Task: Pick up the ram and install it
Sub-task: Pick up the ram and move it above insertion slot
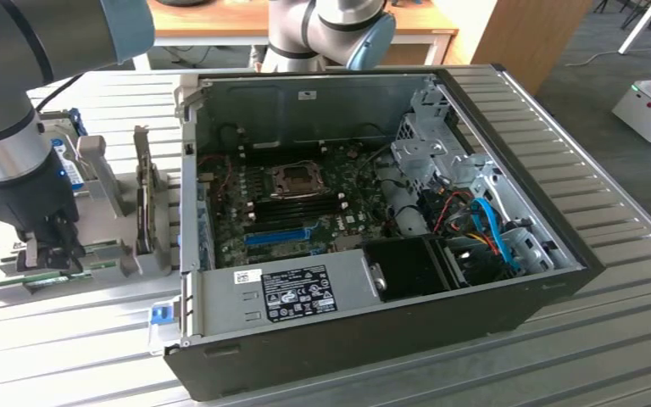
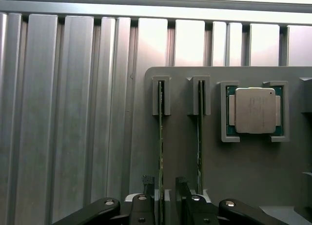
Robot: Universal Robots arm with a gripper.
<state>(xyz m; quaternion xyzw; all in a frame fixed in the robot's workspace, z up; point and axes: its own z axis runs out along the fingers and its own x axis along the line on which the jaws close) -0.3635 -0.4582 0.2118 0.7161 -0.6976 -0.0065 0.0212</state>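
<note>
Two green ram sticks stand on edge in a grey holder [image 2: 239,181] on the slatted table. My gripper [image 2: 165,188] hangs straight over the holder, open, with its dark fingers [image 2: 147,185] on either side of the nearer ram stick [image 2: 161,132] and small gaps to it. The other stick [image 2: 200,132] stands in the neighbouring slot beside it. In the exterior view the gripper [image 1: 52,248] sits low over the holder [image 1: 88,270] at that view's left, well away from the open computer case [image 1: 416,326] and its motherboard [image 1: 303,208].
A processor chip [image 2: 255,110] lies in a pocket of the holder beside the sticks. A dark upright expansion card [image 1: 145,199] stands in the holder, at its side next to the case. A blue slot [image 1: 277,236] and black slots lie on the motherboard. A second arm [image 1: 325,34] stands behind the case.
</note>
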